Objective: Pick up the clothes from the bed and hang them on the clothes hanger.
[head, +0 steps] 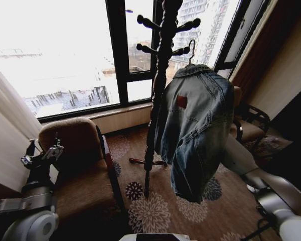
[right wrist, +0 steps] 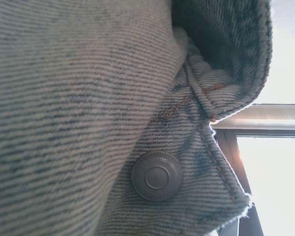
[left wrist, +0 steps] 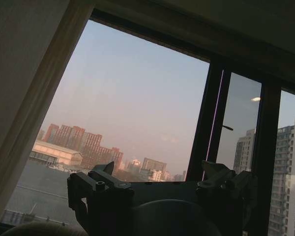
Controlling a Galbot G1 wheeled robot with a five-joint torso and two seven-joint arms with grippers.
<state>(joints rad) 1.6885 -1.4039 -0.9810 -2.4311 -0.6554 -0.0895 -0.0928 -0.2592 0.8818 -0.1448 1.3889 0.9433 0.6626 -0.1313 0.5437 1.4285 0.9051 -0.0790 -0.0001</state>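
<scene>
1. Right now the denim jacket (head: 195, 125) hangs in the air beside a dark wooden coat stand (head: 158, 90), in front of the big window (head: 65, 55).
2. It is light blue and faded, paler along the seams and folds, with a small red rectangular patch (head: 181, 102) on its upper part.
3. One long sleeve droops lowest, ending above the floral carpet (head: 160, 211).
4. At the collar a thin metal hook of the clothes hanger (head: 191, 50) pokes up, close to a peg of the stand; whether it rests on the peg cannot be told.
5. Up close in the right wrist view, the jacket's (right wrist: 73, 98) twill weave is clear, with orange stitching and a round metal button (right wrist: 157, 175) near a folded hem.
6. The right arm (head: 251, 165) reaches up behind the jacket, and its gripper is hidden by the cloth, so its state cannot be told.
7. The left gripper (head: 42, 155) is held low on the left, over a brown armchair (head: 80, 165), its fingers (left wrist: 96, 189) spread apart and holding nothing.
</scene>
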